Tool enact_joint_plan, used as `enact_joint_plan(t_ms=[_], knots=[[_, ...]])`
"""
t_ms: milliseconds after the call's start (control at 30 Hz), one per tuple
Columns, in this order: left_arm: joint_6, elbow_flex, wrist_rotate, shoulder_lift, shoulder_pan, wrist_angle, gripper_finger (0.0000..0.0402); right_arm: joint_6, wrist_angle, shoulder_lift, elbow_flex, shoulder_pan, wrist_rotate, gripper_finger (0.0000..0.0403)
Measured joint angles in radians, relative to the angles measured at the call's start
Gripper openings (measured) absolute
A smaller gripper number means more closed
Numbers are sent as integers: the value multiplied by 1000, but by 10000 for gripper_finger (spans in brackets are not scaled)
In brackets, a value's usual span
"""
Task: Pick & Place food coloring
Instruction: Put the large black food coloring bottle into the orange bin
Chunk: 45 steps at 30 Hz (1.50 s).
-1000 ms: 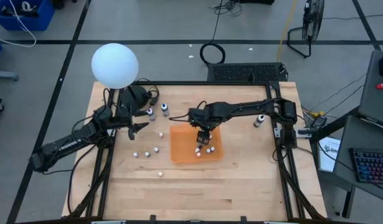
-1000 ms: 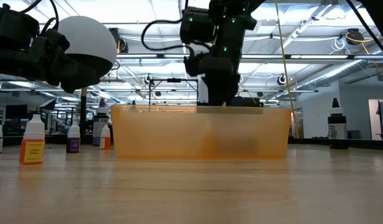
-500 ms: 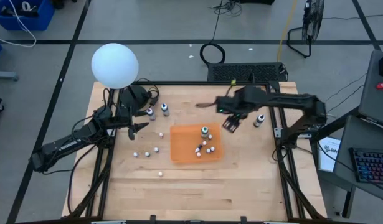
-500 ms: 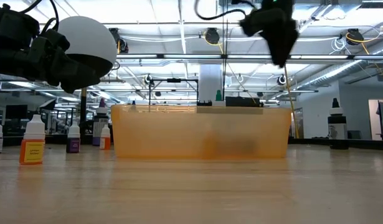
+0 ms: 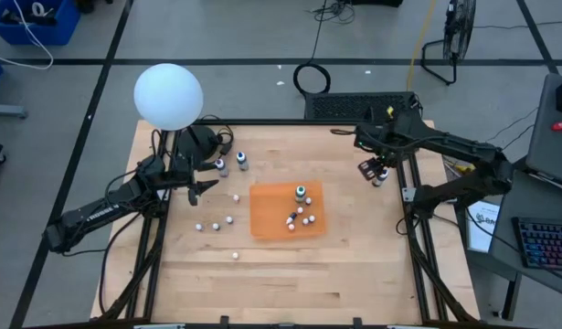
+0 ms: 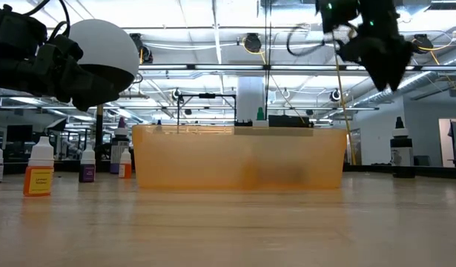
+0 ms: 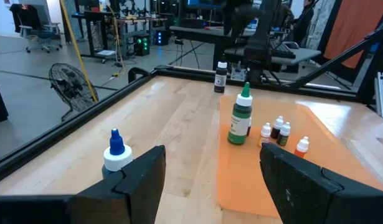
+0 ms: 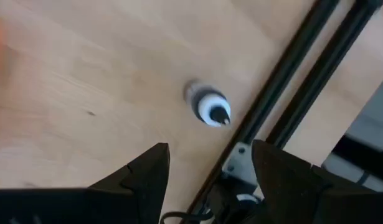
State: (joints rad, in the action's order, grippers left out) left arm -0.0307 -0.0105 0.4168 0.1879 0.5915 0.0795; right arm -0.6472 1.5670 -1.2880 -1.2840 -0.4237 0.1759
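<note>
My right gripper (image 5: 373, 170), fingers wide and empty, might knock over the small dark white-capped bottle (image 8: 209, 107) below it.

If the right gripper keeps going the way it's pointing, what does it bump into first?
Probably the dark bottle with the white top, standing near the table's right edge. The open right gripper points down almost at it, though depth is unclear.

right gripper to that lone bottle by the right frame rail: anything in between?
Nothing visible. The right gripper hangs open above the dark bottle, bare tabletop around it. The frame rail runs close beside the bottle.
</note>
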Motion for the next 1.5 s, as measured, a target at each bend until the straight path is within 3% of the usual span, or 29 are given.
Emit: enact_joint_plan(t_ms=[300,700,1167,1433,1500], knots=[[0,0,0,0,0,0,257,68,-164,60,277,-113,-99,215],[0,0,0,0,0,0,257,143,-413,62,459,-206,-97,215],[0,0,0,0,0,0,257,173,-475,61,492,-239,-100,210],[0,0,0,0,0,0,257,191,-480,61,492,-238,-101,136],[0,0,0,0,0,0,257,206,-498,62,492,-232,-110,136]])
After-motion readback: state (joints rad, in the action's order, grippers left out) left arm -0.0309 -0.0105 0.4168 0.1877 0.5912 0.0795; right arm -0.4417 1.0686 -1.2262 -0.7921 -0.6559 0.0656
